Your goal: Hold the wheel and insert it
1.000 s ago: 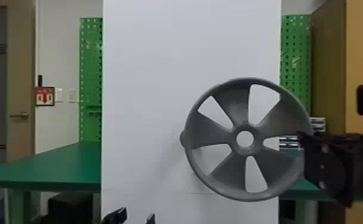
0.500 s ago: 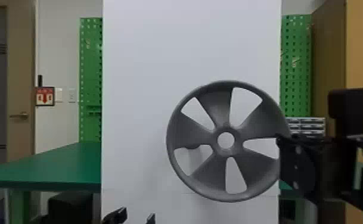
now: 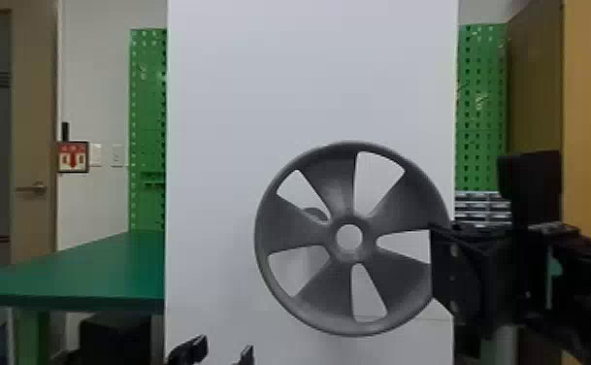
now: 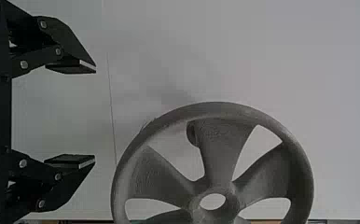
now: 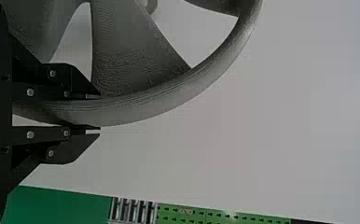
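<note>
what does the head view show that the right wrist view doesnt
Head view: the left gripper, the door and the red sign.
Right wrist view: both jaws of the right gripper, shut on either side of the wheel's rim.
Both: the wheel, the white panel, the green table and the green pegboard.

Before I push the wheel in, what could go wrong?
The peg shows through a spoke gap, up and left of the hub in the head view; pushing now may miss the bore.
The right gripper grips only the rim, so the wheel could twist on contact.
The left gripper is open, off the wheel, giving no support.
</note>
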Tool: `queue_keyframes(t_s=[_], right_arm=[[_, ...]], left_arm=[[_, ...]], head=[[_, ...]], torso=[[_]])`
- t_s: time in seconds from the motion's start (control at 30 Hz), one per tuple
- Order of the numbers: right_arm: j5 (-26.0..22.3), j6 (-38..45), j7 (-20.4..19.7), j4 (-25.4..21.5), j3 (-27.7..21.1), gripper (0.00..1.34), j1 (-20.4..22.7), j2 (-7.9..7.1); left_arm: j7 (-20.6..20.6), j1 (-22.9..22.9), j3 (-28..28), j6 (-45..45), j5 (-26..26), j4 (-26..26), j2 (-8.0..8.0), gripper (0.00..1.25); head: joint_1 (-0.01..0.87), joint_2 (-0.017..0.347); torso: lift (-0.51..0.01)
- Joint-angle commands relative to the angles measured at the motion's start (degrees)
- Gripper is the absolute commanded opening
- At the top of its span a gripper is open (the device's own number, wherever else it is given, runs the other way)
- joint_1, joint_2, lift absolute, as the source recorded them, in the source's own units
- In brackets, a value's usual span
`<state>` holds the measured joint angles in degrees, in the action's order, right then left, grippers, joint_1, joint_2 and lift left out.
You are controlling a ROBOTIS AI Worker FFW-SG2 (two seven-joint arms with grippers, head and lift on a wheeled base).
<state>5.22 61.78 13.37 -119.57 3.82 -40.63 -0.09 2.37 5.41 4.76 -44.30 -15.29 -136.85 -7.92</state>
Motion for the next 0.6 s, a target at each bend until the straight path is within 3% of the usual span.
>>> queue_keyframes(t_s=[0.0,0.57], right_arm=[[-1.26,-0.43,-1.42,0.13,1.63,0.18,0.02,0.14],[-10.40,-3.51,-14.25,0.48,7.51,0.17,-0.06,0.14]], left_arm=[[0.00,0.04,0.07,0.00,0.00,0.00,-0.08,0.69],[0.00,0.30,0.25,0.00,0.09,0.00,-0.17,0.69]], head=[[0.005,0.112],[0.005,0.112]], torso=[[-0.478],[-0.478]])
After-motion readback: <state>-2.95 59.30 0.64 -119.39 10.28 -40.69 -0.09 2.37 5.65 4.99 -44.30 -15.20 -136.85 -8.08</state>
